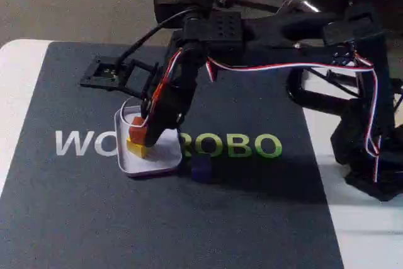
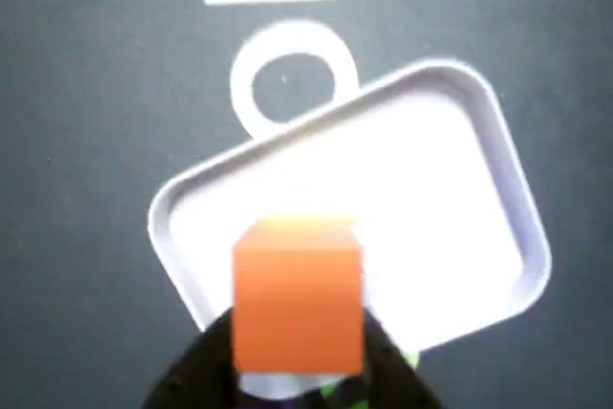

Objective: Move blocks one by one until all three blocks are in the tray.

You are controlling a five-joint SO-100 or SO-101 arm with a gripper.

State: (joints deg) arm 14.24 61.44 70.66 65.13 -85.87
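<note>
Dark mat (image 1: 189, 218), arm-hidden tray (image 1: 165, 155) corner

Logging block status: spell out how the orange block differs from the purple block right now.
The orange block is over the tray, apparently sitting atop the yellow block; the purple block rests on the dark mat just outside the tray's rim. The orange block sits between the gripper's fingers, while the purple block stands free. Both are small matte cubes of similar size.
</note>
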